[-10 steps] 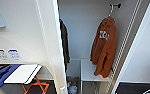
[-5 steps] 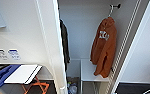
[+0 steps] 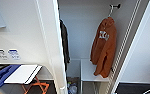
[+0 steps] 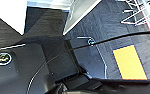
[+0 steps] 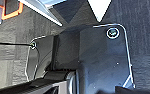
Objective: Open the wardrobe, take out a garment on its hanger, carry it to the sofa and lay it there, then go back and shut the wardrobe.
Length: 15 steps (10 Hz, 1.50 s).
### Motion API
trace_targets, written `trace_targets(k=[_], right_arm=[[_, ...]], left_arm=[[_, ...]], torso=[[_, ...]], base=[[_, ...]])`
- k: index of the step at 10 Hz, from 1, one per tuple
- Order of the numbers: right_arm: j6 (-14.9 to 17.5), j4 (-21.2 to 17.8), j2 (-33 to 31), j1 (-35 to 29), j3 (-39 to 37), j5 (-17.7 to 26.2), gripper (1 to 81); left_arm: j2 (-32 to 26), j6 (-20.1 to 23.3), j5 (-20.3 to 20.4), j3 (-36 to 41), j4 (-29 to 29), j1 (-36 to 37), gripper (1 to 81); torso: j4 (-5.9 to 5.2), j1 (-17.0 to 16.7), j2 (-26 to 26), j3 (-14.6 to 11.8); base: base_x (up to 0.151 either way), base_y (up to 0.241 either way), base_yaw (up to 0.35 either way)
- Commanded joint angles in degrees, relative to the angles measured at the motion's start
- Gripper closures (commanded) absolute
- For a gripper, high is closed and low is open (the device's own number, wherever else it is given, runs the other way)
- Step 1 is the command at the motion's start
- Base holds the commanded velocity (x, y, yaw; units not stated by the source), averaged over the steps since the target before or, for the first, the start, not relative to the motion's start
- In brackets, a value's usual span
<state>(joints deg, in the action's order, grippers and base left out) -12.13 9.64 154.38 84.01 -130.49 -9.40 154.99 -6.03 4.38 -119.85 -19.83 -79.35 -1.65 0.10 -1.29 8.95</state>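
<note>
Whether the jaws of either arm are parted or closed cannot be told; both wrist cameras look down on dark carpet, so both arms seem to hang low.

The garment (image 3: 104, 47) hangs high at the right side of the open wardrobe (image 3: 73, 32), its long axis vertical, its hem just above the white shelf (image 3: 91, 72). The hanger (image 3: 111, 10) hooks onto a dark peg near the interior's upper right corner. It lies ahead of and above the arms, toward the right, so the right arm is probably nearer.

A dark jacket (image 3: 64, 45) hangs at the interior's left edge, behind the open door (image 3: 51, 42).

Nothing has visibly shifted from the earlier frames.
</note>
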Motion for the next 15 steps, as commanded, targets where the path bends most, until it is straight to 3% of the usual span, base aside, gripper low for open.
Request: trace_targets(k=[1,4,7,10,12,15], right_arm=[[-2.9,-0.4,2.4,-1.5,-5.4,2.5,1.0],[-3.1,-0.4,3.4,-1.1,-9.5,2.5,1.0],[-3.0,0.6,8.8,-0.7,-16.5,3.2,1.0],[-2.9,0.7,12.1,0.2,-21.0,3.2,1.0],[-2.9,0.7,12.9,0.3,-22.3,3.2,1.0],[-2.9,0.6,13.3,0.3,-22.3,3.3,1.0]], left_arm=[[2.1,0.1,-2.0,-3.7,4.4,2.0,1.0],[5.8,0.1,-2.2,-10.3,6.7,2.0,1.0],[9.8,0.1,-2.2,-16.6,7.6,2.0,1.0],[14.6,0.1,-1.9,-25.4,12.2,2.4,1.0],[16.8,0.1,1.9,-29.9,16.9,2.6,1.0],[16.8,0.1,4.5,-30.1,21.3,3.9,1.0]], torso=[[0.0,0.0,0.0,0.0],[0.0,0.0,0.0,0.0],[0.0,0.0,0.0,0.0],[0.0,0.0,0.0,0.0],[0.0,0.0,0.0,0.0],[0.0,0.0,0.0,0.0]], base=[[0.0,0.0,0.0],[0.0,0.0,0.0],[0.0,0.0,0.0],[0.0,0.0,0.0],[0.0,0.0,0.0],[0.0,0.0,0.0]])
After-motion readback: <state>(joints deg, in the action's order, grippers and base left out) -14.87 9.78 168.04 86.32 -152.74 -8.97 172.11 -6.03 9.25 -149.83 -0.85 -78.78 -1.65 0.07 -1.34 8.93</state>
